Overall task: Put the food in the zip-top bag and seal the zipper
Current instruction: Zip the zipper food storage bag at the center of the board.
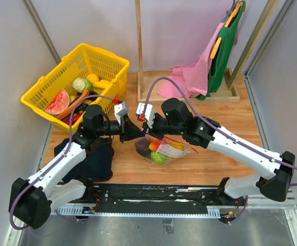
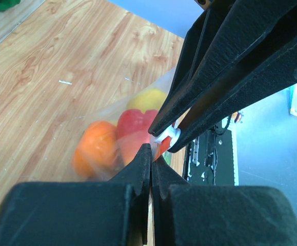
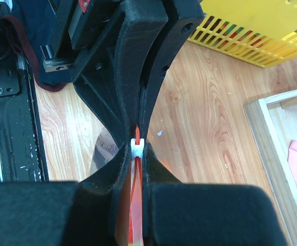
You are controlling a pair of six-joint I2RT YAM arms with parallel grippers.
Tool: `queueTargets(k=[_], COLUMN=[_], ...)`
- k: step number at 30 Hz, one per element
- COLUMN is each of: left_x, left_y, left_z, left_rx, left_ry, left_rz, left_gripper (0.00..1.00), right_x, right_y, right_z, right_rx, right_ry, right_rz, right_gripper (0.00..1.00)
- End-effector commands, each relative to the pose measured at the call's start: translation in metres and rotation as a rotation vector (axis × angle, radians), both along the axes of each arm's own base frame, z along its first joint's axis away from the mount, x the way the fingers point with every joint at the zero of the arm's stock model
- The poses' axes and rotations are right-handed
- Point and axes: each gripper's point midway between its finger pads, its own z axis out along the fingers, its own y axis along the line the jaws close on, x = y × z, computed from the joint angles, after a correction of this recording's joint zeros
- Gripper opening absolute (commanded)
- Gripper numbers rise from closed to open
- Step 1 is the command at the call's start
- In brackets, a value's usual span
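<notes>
The clear zip-top bag [image 1: 164, 149] lies on the wooden table, lifted at its left end. Inside it are toy foods: green [image 1: 159, 158], orange [image 2: 94, 148], red [image 2: 137, 123] and yellow [image 2: 147, 98]. My left gripper [image 1: 132, 134] is shut on the bag's edge at the end of the red-orange zipper [image 3: 137, 205]; it also shows in its own wrist view [image 2: 151, 149]. My right gripper [image 1: 149, 130] meets it tip to tip and is shut on the white zipper slider [image 3: 138, 147], which also shows in the left wrist view [image 2: 169, 137].
A yellow basket [image 1: 107, 61] with more toy food, including a watermelon slice [image 1: 58, 101], stands at the back left. A wooden stand [image 1: 189, 95] with pink cloth [image 1: 192, 77] and a green garment [image 1: 225, 46] is at the back right. A dark cloth [image 1: 94, 156] lies under the left arm.
</notes>
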Motion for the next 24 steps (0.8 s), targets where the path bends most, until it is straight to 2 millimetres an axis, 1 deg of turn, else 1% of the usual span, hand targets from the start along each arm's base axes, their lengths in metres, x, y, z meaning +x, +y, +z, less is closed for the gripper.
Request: queueTargets(k=[1,10,17,24], left_x=[0.006,0.013,0.022,0.037], left_y=[0.002,0.004,0.007,0.016], left_z=[0.009,0.009,0.010,0.010], left_rx=[-0.006,-0.007,-0.009,-0.012], left_ry=[-0.030,-0.025,-0.026,-0.011], left_rz=[0.035,0.078,0.132,0.218], left_gripper=[0.00,0.00,0.00,0.00], right_x=[0.004,0.005,0.008,0.011], right_y=[-0.014,-0.035,-0.053,-0.073], right_z=[0.002,-0.016,-0.022,-0.029], right_rx=[-0.038,-0.124,-0.169,-0.207], right_ry=[-0.018,-0.004,-0.005,0.003], right_rz=[-0.027,-0.074,-0.119,-0.170], right_gripper=[0.01,0.01,0.01,0.01])
